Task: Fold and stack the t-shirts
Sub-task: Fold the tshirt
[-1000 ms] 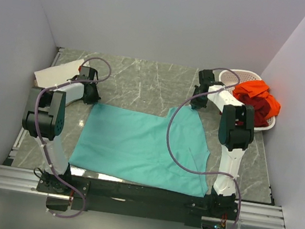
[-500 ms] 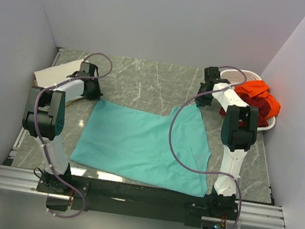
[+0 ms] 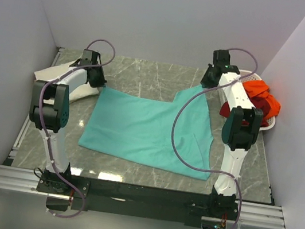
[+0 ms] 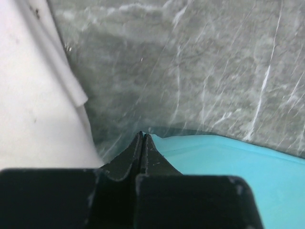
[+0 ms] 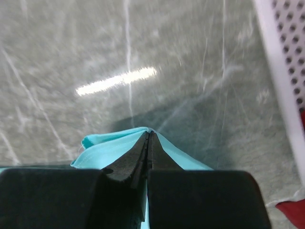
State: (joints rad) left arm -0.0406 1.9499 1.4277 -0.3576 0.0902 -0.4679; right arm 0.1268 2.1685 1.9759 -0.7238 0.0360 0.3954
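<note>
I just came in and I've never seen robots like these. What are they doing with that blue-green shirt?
Two robot arms are working on a teal t-shirt spread out on the table. The left hand pinches one far corner and the right hand pinches the other. A cream t-shirt lies at the left, and an orange t-shirt sits in the white basket.

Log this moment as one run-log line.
left gripper: shut on teal t-shirt far-left corner | right gripper: shut on far-right corner | teal t-shirt: spread out, unfolded | orange t-shirt: in basket
</note>
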